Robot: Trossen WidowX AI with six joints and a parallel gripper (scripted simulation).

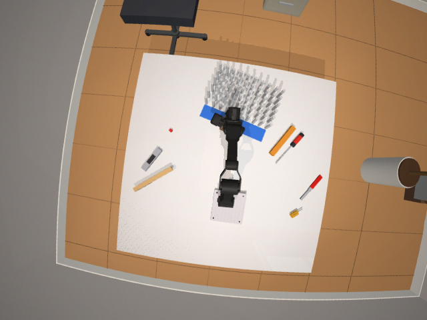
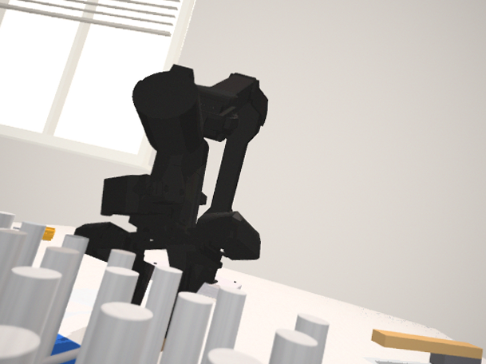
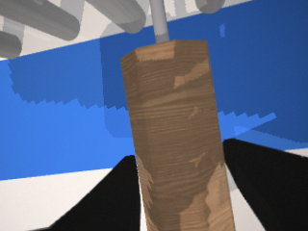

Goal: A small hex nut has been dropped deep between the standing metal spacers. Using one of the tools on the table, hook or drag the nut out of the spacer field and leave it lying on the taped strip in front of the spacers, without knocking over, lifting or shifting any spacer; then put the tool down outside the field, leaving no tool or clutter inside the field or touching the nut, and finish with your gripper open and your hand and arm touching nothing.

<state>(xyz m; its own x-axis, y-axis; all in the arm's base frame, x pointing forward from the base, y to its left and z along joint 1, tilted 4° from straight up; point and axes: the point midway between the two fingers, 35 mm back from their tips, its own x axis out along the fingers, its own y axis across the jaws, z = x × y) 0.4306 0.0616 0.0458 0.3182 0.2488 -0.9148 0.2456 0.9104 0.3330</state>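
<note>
My gripper (image 3: 179, 156) is shut on a tool's wooden handle (image 3: 173, 101), low over the near edge of the blue taped strip (image 3: 53, 144) (image 1: 255, 131) (image 2: 66, 345). The tool's thin grey shaft (image 3: 160, 21) runs from the handle's far end across the strip toward the standing metal spacers (image 1: 261, 99) (image 2: 125, 337) (image 3: 53, 19). Its tip is out of the wrist view, and I cannot tell whether it touches a spacer. In the top view the arm hides the fingers. No hex nut can be made out. A pale bar (image 2: 60, 357) shows low between spacers; I cannot tell what it is.
Right of the arm lie an orange bar (image 1: 282, 140), a red-black screwdriver (image 1: 297, 139), a red-handled tool (image 1: 315, 181) and a small yellow object (image 1: 293, 213). Left lie a red cube (image 1: 170, 130), a grey tool (image 1: 146, 164) and a wooden stick (image 1: 153, 179) (image 2: 427, 342).
</note>
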